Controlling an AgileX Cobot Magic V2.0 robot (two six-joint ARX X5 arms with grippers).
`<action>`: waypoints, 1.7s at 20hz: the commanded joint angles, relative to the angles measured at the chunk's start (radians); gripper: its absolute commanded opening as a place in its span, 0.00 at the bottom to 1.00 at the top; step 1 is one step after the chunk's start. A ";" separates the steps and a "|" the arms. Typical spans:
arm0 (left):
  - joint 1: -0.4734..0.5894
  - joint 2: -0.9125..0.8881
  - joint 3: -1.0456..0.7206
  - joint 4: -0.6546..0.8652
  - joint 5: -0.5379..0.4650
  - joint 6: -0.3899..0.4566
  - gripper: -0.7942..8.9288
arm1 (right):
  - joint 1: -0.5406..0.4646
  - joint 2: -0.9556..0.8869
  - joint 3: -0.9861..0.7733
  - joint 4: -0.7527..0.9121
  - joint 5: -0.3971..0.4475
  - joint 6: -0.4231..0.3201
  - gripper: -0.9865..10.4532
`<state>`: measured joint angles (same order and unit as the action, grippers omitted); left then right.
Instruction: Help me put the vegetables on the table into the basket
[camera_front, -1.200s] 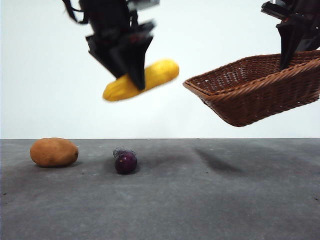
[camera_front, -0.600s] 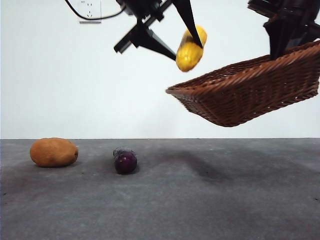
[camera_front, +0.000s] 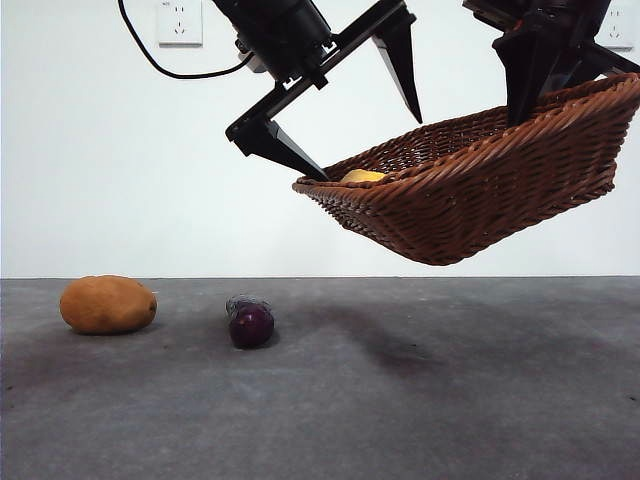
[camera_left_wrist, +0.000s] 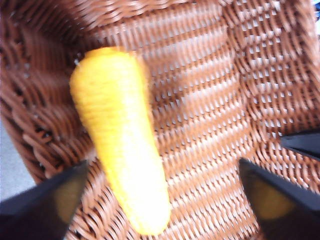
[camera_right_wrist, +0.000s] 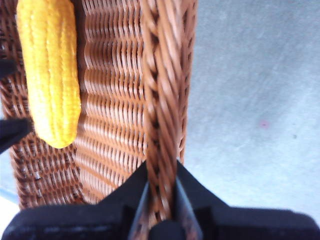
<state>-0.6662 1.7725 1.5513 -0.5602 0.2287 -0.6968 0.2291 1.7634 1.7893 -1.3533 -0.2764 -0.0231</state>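
Note:
The basket (camera_front: 470, 200) hangs tilted above the table (camera_front: 400, 400), with my right gripper (camera_front: 525, 105) shut on its braided rim (camera_right_wrist: 160, 125). The yellow corn cob (camera_left_wrist: 120, 135) lies loose on the wicker floor, and in the front view only its top (camera_front: 362, 176) peeks over the rim. My left gripper (camera_front: 365, 148) hovers over the basket's low end, jaws spread wide and holding nothing. In the left wrist view that gripper (camera_left_wrist: 163, 167) stands either side of the cob without touching it. The potato (camera_front: 108, 304) and the eggplant (camera_front: 250, 321) rest on the table at the left.
A white wall with a socket (camera_front: 180, 22) stands behind the table. A black cable (camera_front: 170, 68) hangs from the left arm. Bare table (camera_right_wrist: 250, 100) shows beside the basket in the right wrist view.
The corn cob has left the left gripper and now lies in the basket. The left gripper's jaws have opened wide. The basket has shifted left, under that gripper.

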 joint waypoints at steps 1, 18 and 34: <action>0.045 0.002 0.047 -0.085 -0.019 0.092 0.61 | 0.000 -0.008 -0.001 -0.019 0.055 -0.007 0.07; 0.402 0.003 0.114 -0.621 -0.303 1.148 0.60 | -0.021 -0.008 -0.003 0.054 0.074 -0.007 0.07; 0.400 0.192 0.114 -0.439 -0.415 1.790 0.72 | -0.021 -0.008 -0.003 0.070 0.071 -0.024 0.07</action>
<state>-0.2703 1.9537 1.6695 -1.0000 -0.1822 1.0702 0.2054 1.7634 1.7893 -1.2884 -0.1936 -0.0418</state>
